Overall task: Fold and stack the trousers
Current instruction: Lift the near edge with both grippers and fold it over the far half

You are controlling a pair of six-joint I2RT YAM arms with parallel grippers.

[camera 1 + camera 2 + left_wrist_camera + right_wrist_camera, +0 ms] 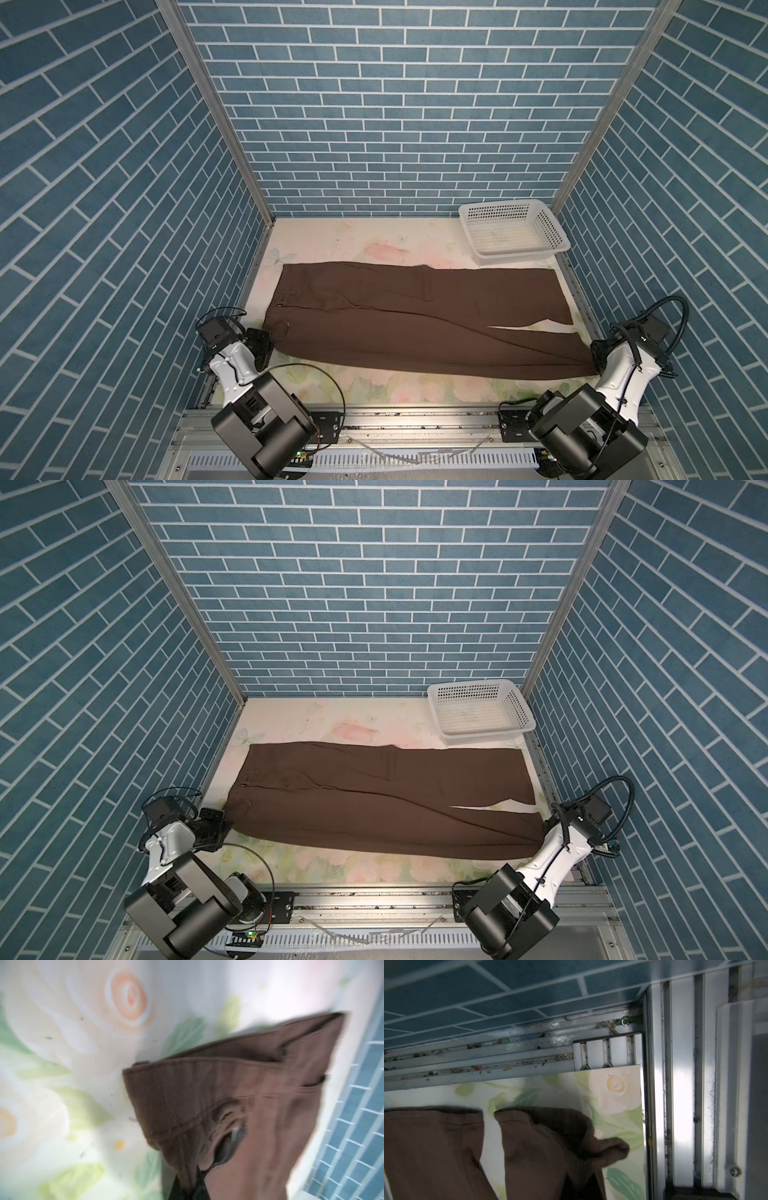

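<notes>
**Fig.** Table (374, 241) (316, 717) with a pale floral-print top, seen in both top views. Lying directly on it are the trousers (415, 320) (374, 800), dark brown, spread lengthwise across nearly the full width. The waistband is at the left edge and the leg hems at the right, with a thin wedge of tabletop showing between the two legs near the hems. A white perforated basket (519, 256) (486, 737) stands in the far right corner, just beyond the far leg and possibly touching it. Floral surface shows along the near and far edges.

Plain chocolate-brown trousers (415, 324), waistband (166, 1095) seemingly ribbed in the blur; table (374, 237) pale with pastel flowers; basket (550, 232) white; walls (395, 104) blue brick-patterned.
</notes>
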